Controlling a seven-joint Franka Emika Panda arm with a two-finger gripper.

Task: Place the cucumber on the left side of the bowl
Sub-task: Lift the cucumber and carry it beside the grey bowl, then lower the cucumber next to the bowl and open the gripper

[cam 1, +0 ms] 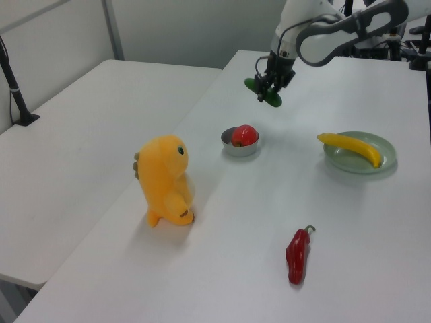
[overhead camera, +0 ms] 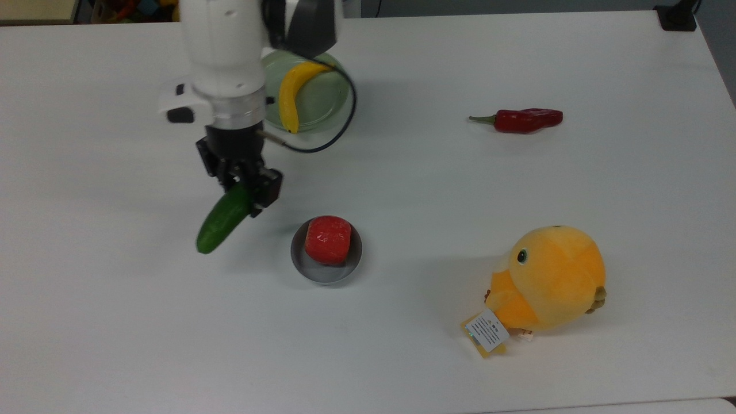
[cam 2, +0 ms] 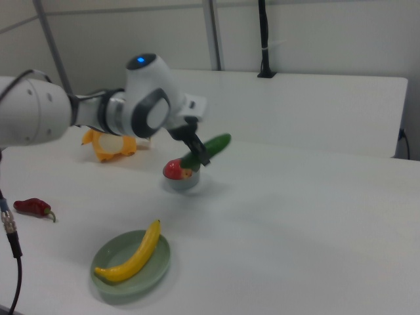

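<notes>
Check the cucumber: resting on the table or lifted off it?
Lifted. The gripper is shut on the cucumber; the left view shows the cucumber hanging above the table.
</notes>
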